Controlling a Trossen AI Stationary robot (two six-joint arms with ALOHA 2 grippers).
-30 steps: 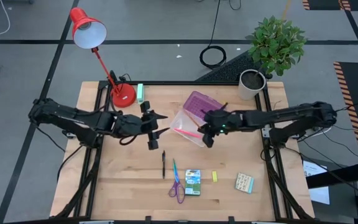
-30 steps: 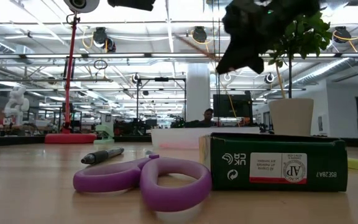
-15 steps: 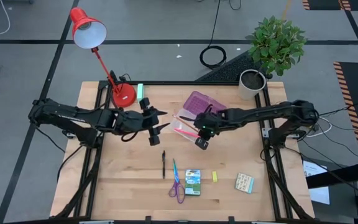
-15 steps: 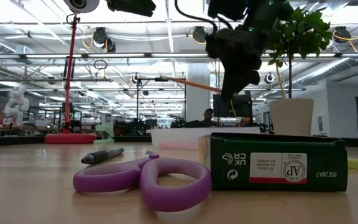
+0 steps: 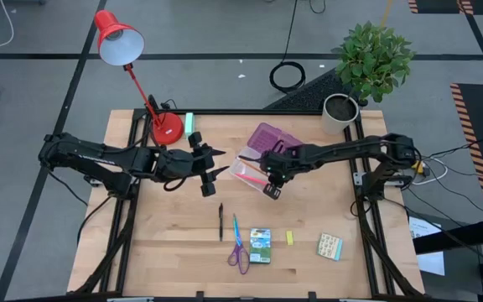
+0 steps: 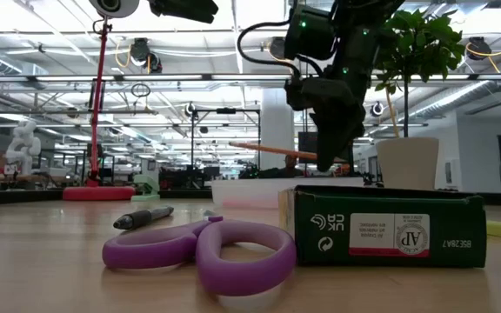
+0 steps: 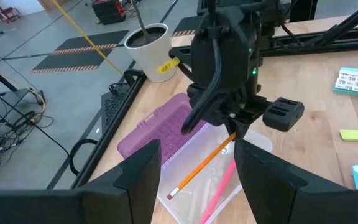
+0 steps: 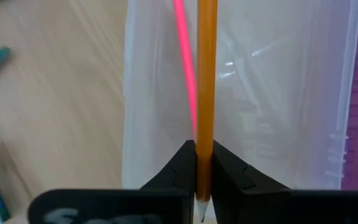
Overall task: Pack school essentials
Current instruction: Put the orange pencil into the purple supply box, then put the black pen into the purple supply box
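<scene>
My right gripper (image 5: pixel 268 178) is clenched on the orange pencil (image 8: pixel 206 74), fingers (image 8: pixel 178 169) pinching it near one end, holding it just above the open clear case (image 5: pixel 250 172); the pink pencil (image 8: pixel 185 68) already lies inside; my right arm reaches in from the table's right edge, stretched low across the wood. My left gripper (image 5: pixel 212 166) hangs beside the case with fingers spread, holding nothing. Nearer the front edge of the wooden table (image 5: pixel 166 243) lie the black pen (image 5: pixel 220 221), purple-handled scissors (image 5: pixel 239 253), crayon box (image 5: pixel 261 245), yellow eraser (image 5: pixel 290 237) and patterned pack (image 5: pixel 329 246); a red lamp (image 5: pixel 120 42) and potted plant (image 5: pixel 371 59) stand at the back; beyond, a workshop, perhaps with a seated person.
</scene>
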